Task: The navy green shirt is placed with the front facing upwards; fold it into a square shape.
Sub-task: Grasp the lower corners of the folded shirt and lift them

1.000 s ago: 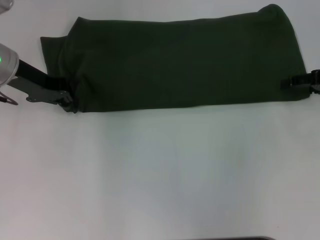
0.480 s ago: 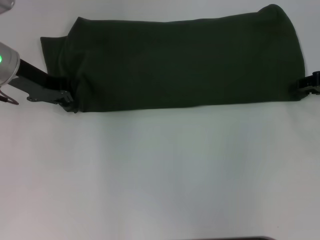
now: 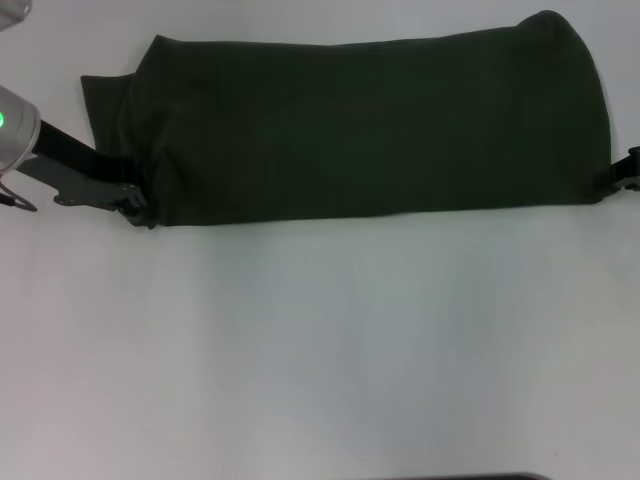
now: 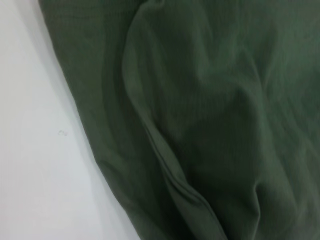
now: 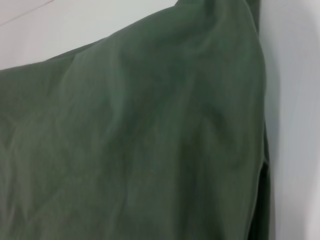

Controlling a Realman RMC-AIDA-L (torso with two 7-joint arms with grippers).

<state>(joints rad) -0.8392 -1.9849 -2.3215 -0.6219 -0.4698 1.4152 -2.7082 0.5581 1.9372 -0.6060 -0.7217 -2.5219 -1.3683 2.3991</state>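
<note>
The navy green shirt lies folded into a long dark band across the far side of the table, plain cloth facing up and no lettering showing. A sleeve flap sticks out at its left end. My left gripper sits at the band's near-left corner, touching the cloth. My right gripper is at the band's right end, closing on the cloth. Both wrist views are filled with the shirt, creased green cloth over the white table.
The white table stretches bare in front of the shirt to the near edge. A dark strip shows at the bottom edge of the head view.
My right gripper has nearly closed on the shirt's right end. The left gripper and the shirt have stayed still.
</note>
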